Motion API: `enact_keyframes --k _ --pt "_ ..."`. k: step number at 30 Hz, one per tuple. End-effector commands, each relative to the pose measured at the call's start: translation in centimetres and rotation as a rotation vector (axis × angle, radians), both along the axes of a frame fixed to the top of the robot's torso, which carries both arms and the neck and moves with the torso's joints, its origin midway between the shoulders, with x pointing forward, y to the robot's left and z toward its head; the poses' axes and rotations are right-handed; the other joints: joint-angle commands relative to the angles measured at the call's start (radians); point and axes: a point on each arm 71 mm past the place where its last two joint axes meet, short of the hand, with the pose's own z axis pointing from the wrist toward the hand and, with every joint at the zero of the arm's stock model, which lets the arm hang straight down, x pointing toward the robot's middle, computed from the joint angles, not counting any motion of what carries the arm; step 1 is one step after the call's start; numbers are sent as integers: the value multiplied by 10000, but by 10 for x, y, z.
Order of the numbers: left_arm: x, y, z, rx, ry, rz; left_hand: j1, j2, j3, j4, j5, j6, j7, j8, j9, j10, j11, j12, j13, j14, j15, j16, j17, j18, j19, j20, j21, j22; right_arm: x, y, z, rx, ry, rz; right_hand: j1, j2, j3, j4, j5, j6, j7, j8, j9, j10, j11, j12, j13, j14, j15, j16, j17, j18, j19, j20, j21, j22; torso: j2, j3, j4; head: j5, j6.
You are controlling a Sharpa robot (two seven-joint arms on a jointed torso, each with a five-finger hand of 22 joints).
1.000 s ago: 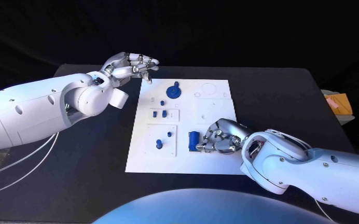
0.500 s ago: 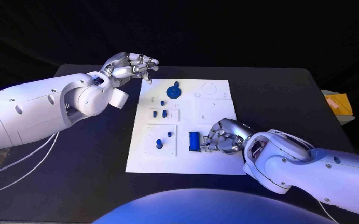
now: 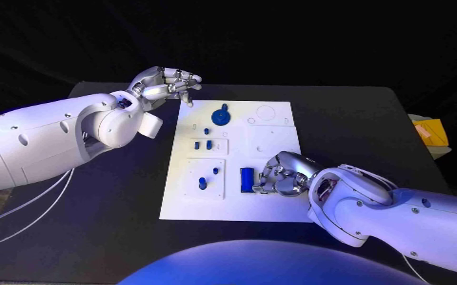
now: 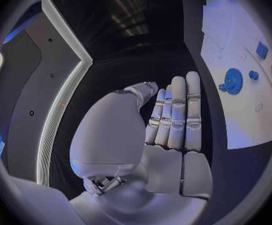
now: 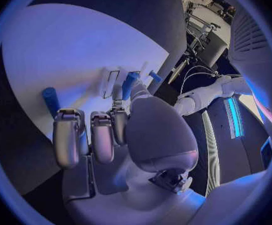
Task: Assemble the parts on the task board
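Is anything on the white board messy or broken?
Nothing looks broken or spilled. The task board lies flat on the table, and its small blue parts sit tidily. One long blue part lies loose beside the right hand, not yet fitted. The left hand hovers at the board's far corner.

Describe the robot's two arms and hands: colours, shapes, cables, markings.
Both arms are glossy white with rounded, bulging shells and small dark round screw holes. The left arm is thick, with thin white cables looping beneath it. The right arm has the same smooth casing. The left hand and right hand are silver metal, with segmented fingers and smooth silver palm covers.
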Motion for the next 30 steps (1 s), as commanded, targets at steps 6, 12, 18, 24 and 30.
enact_keyframes --k 6,12,18,24,30 --pt "0 -2 1 -126 -11 -151 -59 50 36 -3 29 -22 18 -43 13 -77 27 55 -3 -24 46 60 -14 57 78 -23 -68 -14 -3 6 0 -6 86 386 -50 -199 -51 68 -113 30 -47 61 -21 81 8 24 674 994 -21 49 2405 -203 791 -59 32 2022 2 0 2 5 1" --pt "0 -2 1 -133 -10 -168 -59 50 36 -3 29 -22 18 -43 13 -77 27 55 -3 -24 46 60 -14 57 78 -23 -68 -14 0 9 -2 -74 43 271 -39 -95 -1 65 -145 45 -61 82 -27 88 0 29 683 991 -23 43 2391 -200 788 -57 18 2016 7 11 9 15 1" --pt "0 -1 1 -122 -6 -146 -59 50 36 -3 29 -22 18 -43 13 -77 27 55 -3 -24 46 60 -14 57 78 -23 -68 -14 3 7 -3 -163 -114 81 -20 -22 42 64 -133 59 -73 102 -29 109 -9 55 709 991 -29 43 2391 -201 789 -60 20 2018 5 5 4 24 1" --pt "-1 0 1 -106 6 -124 -59 50 36 -3 29 -22 18 -43 13 -77 27 55 -3 -24 46 60 -14 57 78 -23 -68 -14 3 4 -3 -173 -174 -31 -22 6 55 68 -118 67 -76 111 -29 119 -13 69 723 992 -32 43 2393 -200 790 -61 19 2019 -1 4 -4 46 1" --pt "0 2 1 -83 6 -72 -59 50 36 -3 29 -22 18 -43 13 -77 27 55 -3 -24 46 60 -14 57 78 -23 -68 -14 1 3 -2 -25 1 -50 -52 -8 40 74 -109 61 -71 116 -32 115 -12 61 718 989 -35 39 2383 -198 788 -63 9 2014 -7 10 -6 50 1"
